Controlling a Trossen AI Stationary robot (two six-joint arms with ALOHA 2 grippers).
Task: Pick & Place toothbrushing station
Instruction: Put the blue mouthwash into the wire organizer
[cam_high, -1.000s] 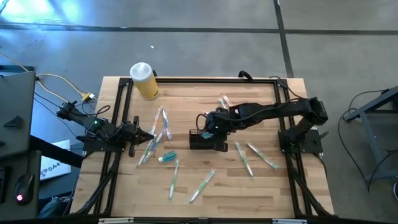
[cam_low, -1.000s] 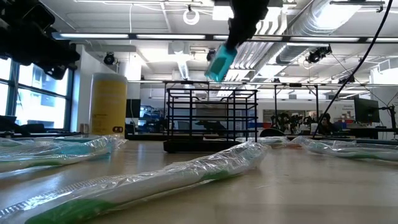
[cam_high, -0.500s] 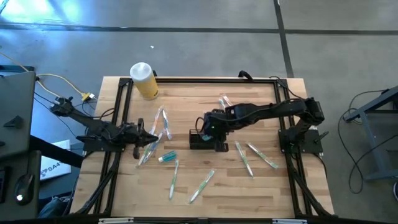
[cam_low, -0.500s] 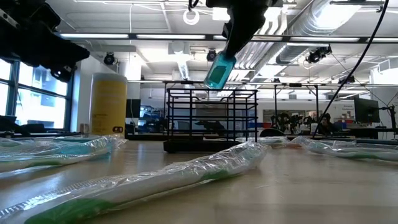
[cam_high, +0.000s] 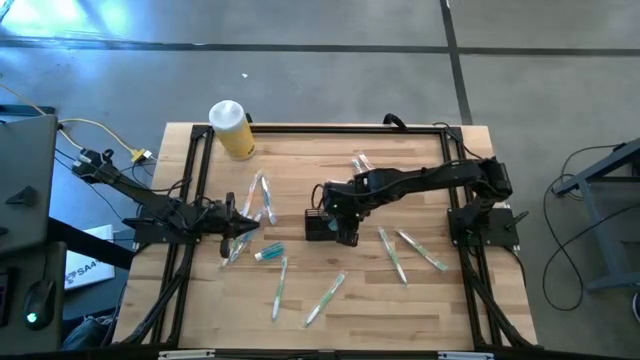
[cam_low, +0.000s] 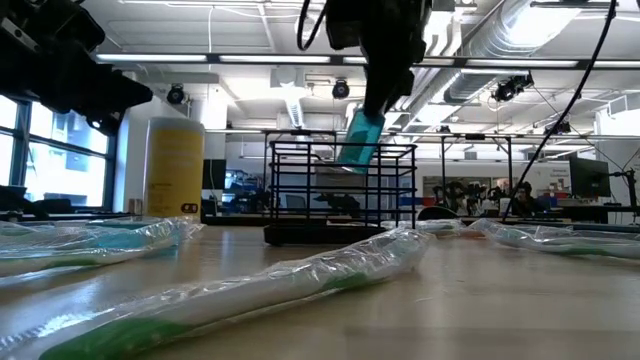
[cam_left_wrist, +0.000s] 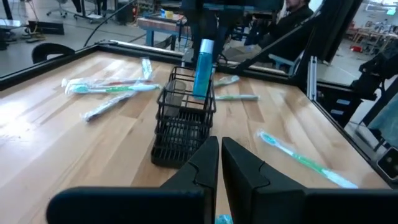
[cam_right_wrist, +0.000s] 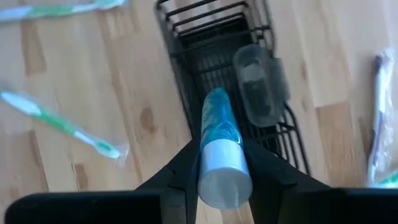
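Caddy, one, black wire mesh, box-shaped, stands upright near the middle of the wooden table. In the left wrist view it shows two compartments in line. A clear plastic item rests in it; what it is cannot be told.

Right gripper directly over the caddy, fingers clamped on one blue tube with a silver-white cap. The tube hangs tilted, its lower end dipped between the top wires of the caddy.

Left gripper near the table's left side, well apart from the caddy, fingers together, holding nothing.

Wrapped toothbrushes scattered on the table: a cluster just beside the left gripper, too overlapped to count exactly; two in front of the caddy; two to its right; at least one behind it. One small teal tube lies flat left of the caddy.

One yellow cylinder with white lid at the far left corner.
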